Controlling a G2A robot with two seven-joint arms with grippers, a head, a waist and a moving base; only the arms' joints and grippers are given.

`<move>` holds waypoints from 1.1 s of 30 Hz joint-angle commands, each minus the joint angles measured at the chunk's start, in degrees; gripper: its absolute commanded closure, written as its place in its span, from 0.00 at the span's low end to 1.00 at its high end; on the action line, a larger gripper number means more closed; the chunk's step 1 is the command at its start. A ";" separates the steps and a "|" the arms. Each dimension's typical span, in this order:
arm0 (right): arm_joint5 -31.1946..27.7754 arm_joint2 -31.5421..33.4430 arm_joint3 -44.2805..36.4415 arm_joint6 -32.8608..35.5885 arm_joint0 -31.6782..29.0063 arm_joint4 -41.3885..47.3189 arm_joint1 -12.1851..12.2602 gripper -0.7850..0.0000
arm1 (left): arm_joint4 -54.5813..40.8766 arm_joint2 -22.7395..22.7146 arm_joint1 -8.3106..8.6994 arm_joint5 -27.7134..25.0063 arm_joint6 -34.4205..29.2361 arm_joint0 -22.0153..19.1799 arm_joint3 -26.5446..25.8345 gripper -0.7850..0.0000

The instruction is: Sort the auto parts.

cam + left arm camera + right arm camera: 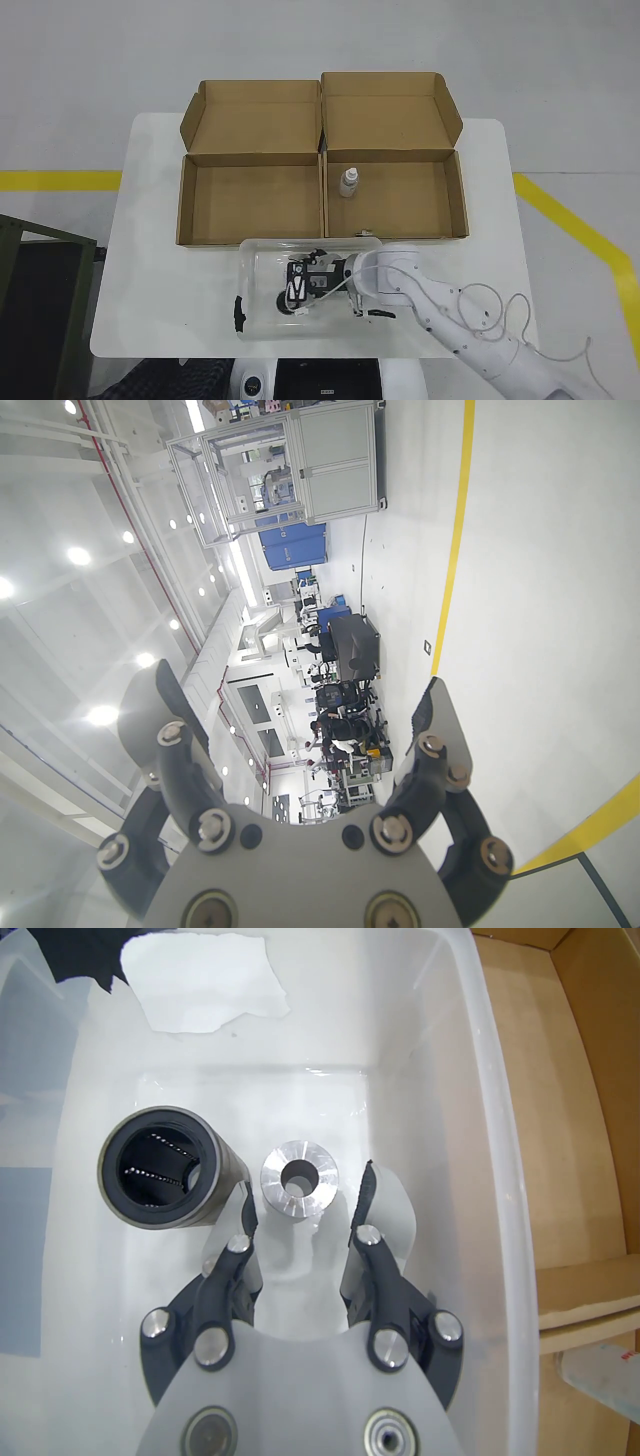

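Between the parted jaws of the right claw (306,1203) stands a silver bushing (299,1185), ungripped, a dark bearing (165,1168) just beside, both inside the clear bin (495,1128). Pick step, I judge: close, lift, carry to a cardboard box (395,195) beyond.

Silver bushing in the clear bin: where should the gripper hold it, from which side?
Grip the silver bushing by its outer wall, coming down: it appears to stand on end, bore up, and the open right gripper straddles it. The black bearing sits close beside one finger, so clearance looks tight.
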 commanded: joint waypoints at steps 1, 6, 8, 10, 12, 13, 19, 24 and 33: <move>0.00 -0.34 0.71 -0.42 0.47 0.46 -0.29 0.52 | 0.00 0.00 0.00 0.00 0.00 0.00 0.00 0.00; 0.03 -1.24 2.01 -0.88 1.48 1.09 -0.99 0.53 | 0.00 0.00 0.00 0.00 0.00 0.00 0.00 0.00; -0.04 -1.55 2.49 -0.94 1.80 1.23 -1.23 0.55 | 0.00 0.00 0.00 0.00 0.00 0.00 0.00 0.00; -0.34 -1.75 3.12 -1.19 2.09 1.71 -1.44 0.57 | 0.00 0.00 0.00 0.00 0.00 0.00 0.00 0.00; -0.50 -1.91 3.58 -1.40 2.30 2.00 -1.63 0.58 | 0.00 0.00 0.00 0.00 0.00 0.00 0.00 0.00; -0.54 -2.01 3.79 -1.43 2.37 2.06 -1.71 0.60 | 0.00 0.00 0.00 0.00 0.00 0.00 0.00 0.00; -0.81 -2.22 4.89 -1.84 2.67 2.40 -2.10 0.97 | 0.00 0.00 0.00 0.00 0.00 0.00 0.00 0.00; -1.35 -1.41 3.87 -1.75 2.42 2.78 -2.00 1.00 | 0.00 0.00 0.00 0.00 0.00 0.00 0.00 0.00; -2.09 2.24 -1.45 -2.99 -0.19 3.89 -0.91 1.00 | 0.00 0.00 0.00 0.00 0.00 0.00 0.00 0.00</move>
